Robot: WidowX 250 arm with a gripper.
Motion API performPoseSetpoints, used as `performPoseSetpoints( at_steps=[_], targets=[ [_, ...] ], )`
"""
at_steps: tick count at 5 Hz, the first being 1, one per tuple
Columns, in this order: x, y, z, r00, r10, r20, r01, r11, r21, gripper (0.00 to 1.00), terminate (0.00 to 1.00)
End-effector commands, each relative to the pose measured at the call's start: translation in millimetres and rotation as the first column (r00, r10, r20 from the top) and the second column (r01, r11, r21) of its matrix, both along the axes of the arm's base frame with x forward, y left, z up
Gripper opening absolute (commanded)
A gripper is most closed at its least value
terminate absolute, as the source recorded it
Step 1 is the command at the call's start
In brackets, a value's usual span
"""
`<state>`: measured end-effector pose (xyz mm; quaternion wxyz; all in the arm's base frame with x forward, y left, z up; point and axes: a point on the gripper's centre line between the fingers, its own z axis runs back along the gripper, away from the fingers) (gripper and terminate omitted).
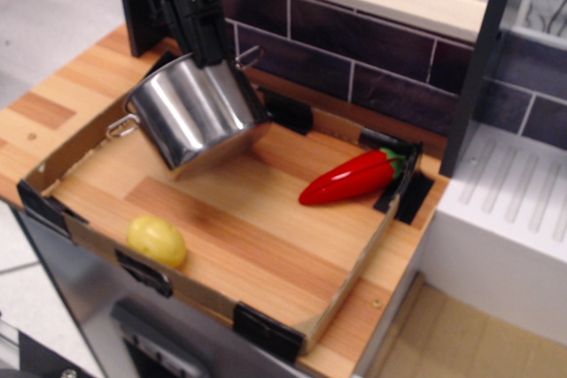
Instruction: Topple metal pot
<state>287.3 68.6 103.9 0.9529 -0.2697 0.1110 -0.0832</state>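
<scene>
Pot (197, 112): tilted, hanging directly below the hand, base just above the table (257, 219).
Hand (211, 46): clamped on the pot's far rim.

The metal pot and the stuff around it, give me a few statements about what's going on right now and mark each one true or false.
1. The metal pot is tilted rather than standing upright. True.
2. The gripper comes down to the pot's rim from above. True.
3. The red pepper lies inside the pot. False: it lies on the wooden tray floor near the far right corner, apart from the pot.
4. The yellow potato touches the pot. False: it sits by the tray's front wall, with bare wood between them.
5. A wire loop handle sticks out on the pot's left side. True.
</scene>
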Motion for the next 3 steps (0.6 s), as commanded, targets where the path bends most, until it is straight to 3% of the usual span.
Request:
performPoseSetpoints(
  at_steps=[1, 2, 3],
  targets=[
    [12.8, 30.2, -1.4, 0.992, -0.005, 0.125, -0.01, 0.993, 0.115, 0.0, 0.0],
    [18.0, 42.6, -7.5, 0.992, 0.01, 0.127, -0.027, 0.992, 0.127, 1.0, 0.0],
    [18.9, 51.0, -6.6, 0.987, -0.02, 0.16, -0.005, 0.988, 0.154, 1.0, 0.0]
  ],
)
